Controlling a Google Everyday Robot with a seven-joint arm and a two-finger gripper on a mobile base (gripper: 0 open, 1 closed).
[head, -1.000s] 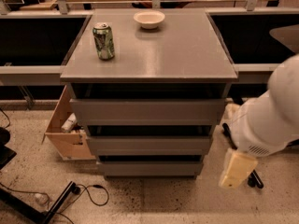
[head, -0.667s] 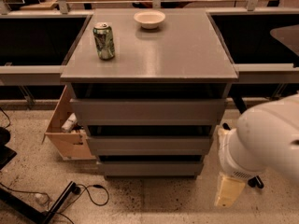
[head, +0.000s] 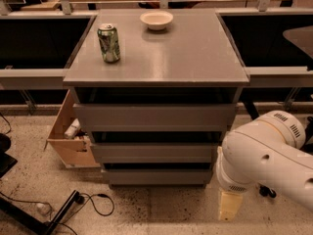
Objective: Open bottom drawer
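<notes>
The grey cabinet (head: pixel 156 58) has three handleless grey drawer fronts. The bottom drawer (head: pixel 156 176) is the lowest and narrowest-looking one, and its front sits flush, closed. My white arm (head: pixel 266 158) comes in from the lower right. My gripper (head: pixel 230 205) shows as a cream-coloured end piece hanging low near the floor. It is just right of and below the bottom drawer's right corner and does not touch it.
A green can (head: pixel 109 43) and a white bowl (head: pixel 156 19) stand on the cabinet top. An open cardboard box (head: pixel 68 138) sits against the cabinet's left side. Black cables (head: pixel 93 203) lie on the speckled floor at front left. Dark bins flank the cabinet.
My arm has swung down and to the left, and the gripper is now lower and closer to the cabinet's bottom right corner. The drawers, can and bowl have not moved.
</notes>
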